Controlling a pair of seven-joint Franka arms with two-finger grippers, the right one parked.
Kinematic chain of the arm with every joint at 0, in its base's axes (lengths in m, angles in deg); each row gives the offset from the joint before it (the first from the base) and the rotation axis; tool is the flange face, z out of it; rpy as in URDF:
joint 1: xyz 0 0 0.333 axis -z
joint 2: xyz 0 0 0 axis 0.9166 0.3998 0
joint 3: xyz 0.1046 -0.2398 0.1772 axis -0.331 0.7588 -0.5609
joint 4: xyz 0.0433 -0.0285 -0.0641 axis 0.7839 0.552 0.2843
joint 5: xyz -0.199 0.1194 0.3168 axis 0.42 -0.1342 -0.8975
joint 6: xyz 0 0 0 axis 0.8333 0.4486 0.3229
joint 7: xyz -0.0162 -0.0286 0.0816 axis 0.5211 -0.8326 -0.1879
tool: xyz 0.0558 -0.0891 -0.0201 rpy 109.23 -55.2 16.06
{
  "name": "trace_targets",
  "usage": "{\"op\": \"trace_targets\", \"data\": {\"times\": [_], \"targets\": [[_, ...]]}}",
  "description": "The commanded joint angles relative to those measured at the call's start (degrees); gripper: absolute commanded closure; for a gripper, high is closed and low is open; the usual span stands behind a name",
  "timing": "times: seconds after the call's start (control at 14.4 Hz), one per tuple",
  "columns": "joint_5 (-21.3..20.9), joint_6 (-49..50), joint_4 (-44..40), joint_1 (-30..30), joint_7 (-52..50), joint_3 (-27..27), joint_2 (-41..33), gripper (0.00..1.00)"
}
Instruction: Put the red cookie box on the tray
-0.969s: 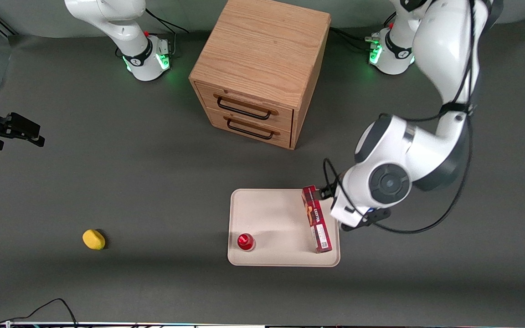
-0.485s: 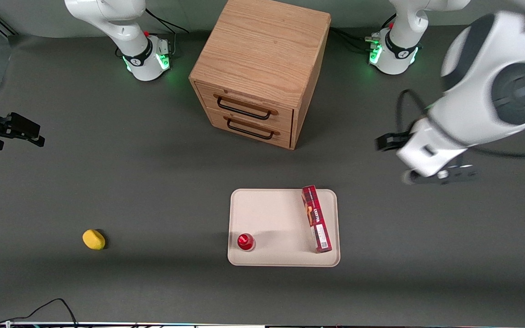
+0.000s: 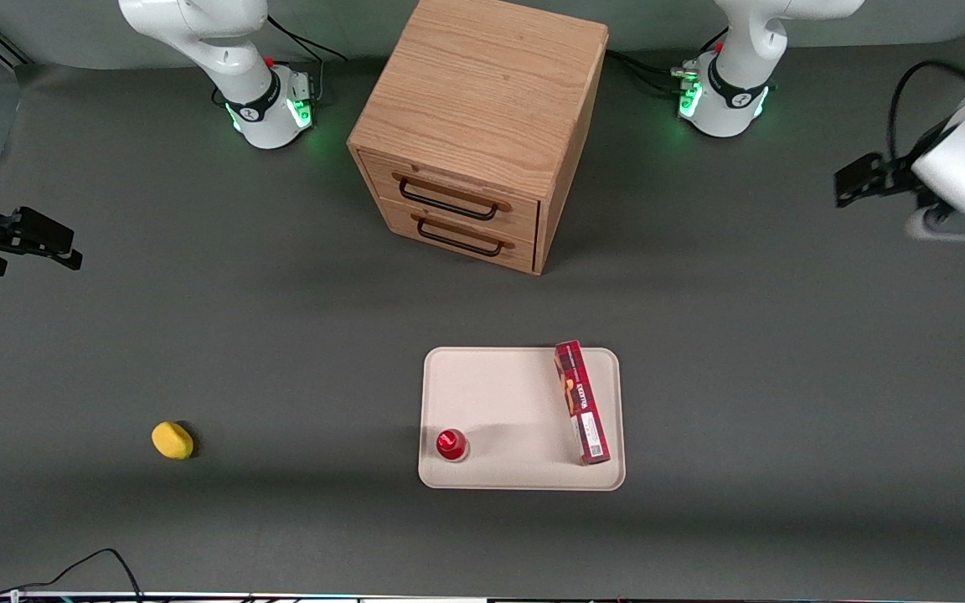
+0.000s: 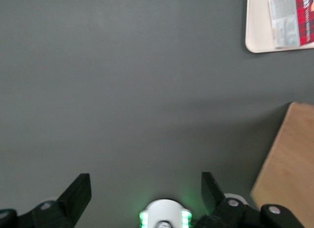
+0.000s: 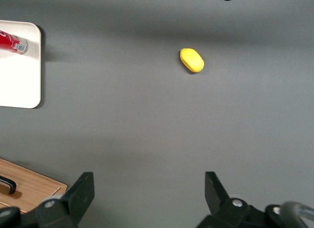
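The red cookie box (image 3: 581, 402) lies flat on the cream-white tray (image 3: 508, 394), along the tray's edge toward the working arm's end of the table. My left gripper (image 3: 864, 177) is lifted away from the tray, over bare table near the working arm's end, farther from the front camera than the tray. In the left wrist view the gripper (image 4: 145, 188) is open with nothing between its fingers. One end of the box (image 4: 289, 16) and a tray corner (image 4: 255, 39) show there too.
A small red-capped bottle (image 3: 451, 444) stands on the tray near its front corner. A wooden drawer cabinet (image 3: 478, 134) stands farther back, also in the left wrist view (image 4: 287, 179). A yellow object (image 3: 172, 440) lies toward the parked arm's end.
My gripper has let go of the box and pulled away from the tray, up and toward the working arm's end. The box stays on the tray.
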Motion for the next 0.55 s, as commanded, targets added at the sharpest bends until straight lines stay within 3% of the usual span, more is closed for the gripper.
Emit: {"op": "trace_targets", "data": {"times": [0.0,0.48], "targets": [[-1.74,-4.32,4.27,0.67,7.11,-4.75,-3.04,0.00],[-1.38,-3.00,3.83,0.67,6.60,-7.58,-3.30,0.00]]}}
